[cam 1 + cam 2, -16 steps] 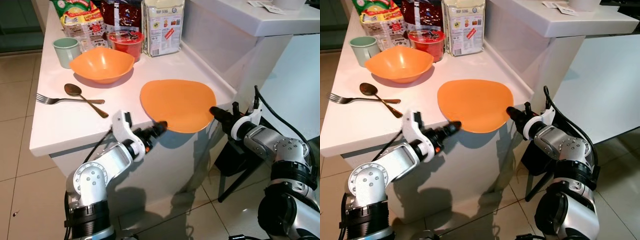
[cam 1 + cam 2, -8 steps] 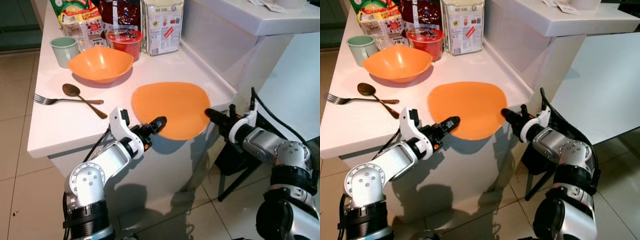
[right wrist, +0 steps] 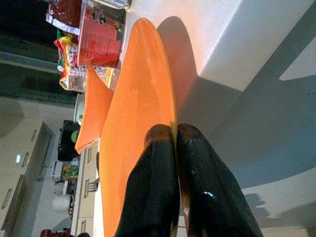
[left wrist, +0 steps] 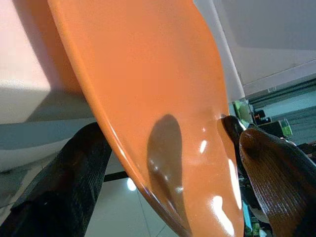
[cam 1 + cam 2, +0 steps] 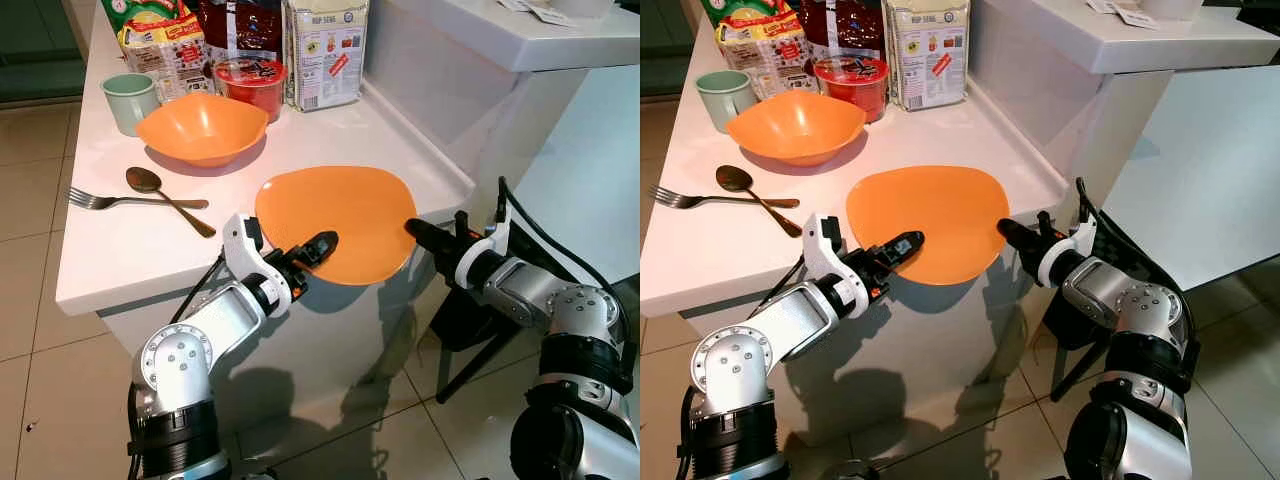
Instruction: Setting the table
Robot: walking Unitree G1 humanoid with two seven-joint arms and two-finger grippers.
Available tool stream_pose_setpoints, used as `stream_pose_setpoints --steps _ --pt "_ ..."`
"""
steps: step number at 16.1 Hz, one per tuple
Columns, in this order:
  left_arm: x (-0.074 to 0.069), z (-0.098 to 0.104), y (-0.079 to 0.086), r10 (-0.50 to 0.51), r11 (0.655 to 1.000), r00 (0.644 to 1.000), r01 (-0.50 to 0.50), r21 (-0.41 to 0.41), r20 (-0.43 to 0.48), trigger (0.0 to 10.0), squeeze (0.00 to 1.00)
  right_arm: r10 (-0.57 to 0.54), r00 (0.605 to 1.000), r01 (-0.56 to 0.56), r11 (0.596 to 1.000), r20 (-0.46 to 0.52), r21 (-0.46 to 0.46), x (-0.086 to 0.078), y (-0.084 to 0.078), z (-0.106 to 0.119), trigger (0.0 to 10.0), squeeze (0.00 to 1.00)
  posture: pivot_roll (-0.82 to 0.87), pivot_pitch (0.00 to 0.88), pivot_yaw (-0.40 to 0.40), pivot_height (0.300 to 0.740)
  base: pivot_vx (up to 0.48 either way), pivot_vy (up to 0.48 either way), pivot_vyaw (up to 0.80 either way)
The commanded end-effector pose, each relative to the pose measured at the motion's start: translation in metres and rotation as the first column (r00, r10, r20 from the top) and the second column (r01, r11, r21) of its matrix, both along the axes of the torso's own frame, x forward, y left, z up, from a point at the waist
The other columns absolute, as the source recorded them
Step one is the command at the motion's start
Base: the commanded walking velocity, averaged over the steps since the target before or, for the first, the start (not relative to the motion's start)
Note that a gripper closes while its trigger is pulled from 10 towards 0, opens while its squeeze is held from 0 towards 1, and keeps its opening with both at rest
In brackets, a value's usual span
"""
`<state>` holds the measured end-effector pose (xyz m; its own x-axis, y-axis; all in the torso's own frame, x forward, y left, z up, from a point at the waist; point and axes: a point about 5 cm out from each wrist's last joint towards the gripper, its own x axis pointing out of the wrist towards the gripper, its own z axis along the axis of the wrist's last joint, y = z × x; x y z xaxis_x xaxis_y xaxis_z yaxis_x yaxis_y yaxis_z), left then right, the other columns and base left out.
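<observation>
Your right gripper pinches the orange plate [image 5: 335, 218] at the counter [image 5: 130, 250] edge.
Left gripper [image 5: 322, 246] is open around its rim and right gripper [image 5: 418, 231] clamps it; beyond them lie spoon [image 5: 160, 192], fork [image 5: 120, 200], an empty orange bowl [image 5: 203, 128].

**Setting: a home kitchen**

A white counter [image 5: 120, 250] stands on a beige tiled floor [image 5: 30, 360]. At its 12 o'clock end stand food packets [image 5: 326, 50] and a red tub [image 5: 251, 84]; at 11 o'clock, a green mug [image 5: 131, 101]. An orange bowl [image 5: 202, 128], a fork [image 5: 110, 201] and a spoon [image 5: 165, 194] lie nearer the middle.
</observation>
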<state>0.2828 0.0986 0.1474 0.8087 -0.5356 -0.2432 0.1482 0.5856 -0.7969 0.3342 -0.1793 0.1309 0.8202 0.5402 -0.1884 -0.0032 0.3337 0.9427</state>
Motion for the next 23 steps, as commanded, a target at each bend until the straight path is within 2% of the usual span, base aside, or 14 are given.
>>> stream_pose_setpoints --steps 1,2,3,5,6,7,8,9,10,23 --pt "-0.001 -0.001 -0.008 -0.008 0.999 1.0 0.007 -0.045 -0.015 0.0 0.47 -0.018 0.999 0.019 1.0 0.037 -0.009 0.001 -0.004 0.008 0.0 0.0 0.1 0.0 -0.042 0.74 0.0 0.0 0.0" --pt "-0.001 0.0 -0.008 -0.012 0.999 1.0 0.011 -0.031 -0.017 3.1 0.45 -0.02 0.999 0.02 1.0 0.04 -0.009 0.001 -0.005 0.009 0.0 0.0 0.1 0.0 -0.042 0.74 0.0 0.0 0.0" --pt "0.0 0.0 -0.008 -0.009 0.999 1.0 0.008 -0.035 -0.015 10.0 0.45 -0.021 0.999 0.021 1.0 0.04 -0.01 0.001 -0.004 0.009 0.0 0.0 0.1 0.0 -0.041 0.74 0.0 0.0 0.0" --pt "0.001 0.0 -0.007 -0.003 1.0 1.0 0.002 -0.028 -0.014 10.0 0.46 -0.02 0.999 0.021 1.0 0.041 -0.011 0.001 -0.004 0.009 0.0 0.0 0.1 0.0 -0.041 0.74 0.0 0.0 0.0" --pt "0.002 0.0 -0.006 0.005 1.0 1.0 -0.006 -0.022 -0.014 4.5 0.46 -0.02 0.999 0.021 1.0 0.041 -0.012 0.001 -0.004 0.009 0.0 0.0 0.1 0.0 -0.041 0.74 0.0 0.0 0.0" --pt "0.002 0.001 -0.006 0.01 0.999 1.0 -0.011 -0.032 -0.01 0.0 0.46 -0.02 0.999 0.021 1.0 0.042 -0.012 0.001 -0.004 0.009 0.0 0.0 0.1 0.0 -0.041 0.74 0.0 0.0 0.0" --pt "0.003 0.001 -0.006 0.014 0.999 1.0 -0.014 -0.035 -0.009 0.0 0.44 -0.02 0.999 0.02 1.0 0.043 -0.013 0.001 -0.004 0.009 0.0 0.0 0.1 0.0 -0.038 0.74 0.0 0.0 0.0" --pt "0.003 0.001 -0.005 0.012 1.0 1.0 -0.012 -0.018 -0.009 0.0 0.36 -0.017 0.999 0.018 1.0 0.045 -0.016 0.001 -0.004 0.009 0.0 0.0 0.1 0.0 -0.038 0.74 0.0 0.0 0.0" --pt "0.003 0.0 -0.005 0.014 1.0 1.0 -0.014 -0.01 -0.02 0.0 0.0 -0.015 0.999 0.016 1.0 0.047 -0.017 0.001 -0.004 0.01 0.0 0.0 0.1 0.0 -0.038 0.74 0.0 0.0 0.0" --pt "0.0 0.015 -0.013 -0.038 0.997 0.999 0.041 -0.071 0.036 0.0 0.0 0.015 0.994 -0.012 1.0 0.106 -0.025 -0.001 0.001 0.022 0.0 0.0 0.1 0.0 -0.04 0.74 0.0 0.0 0.0"
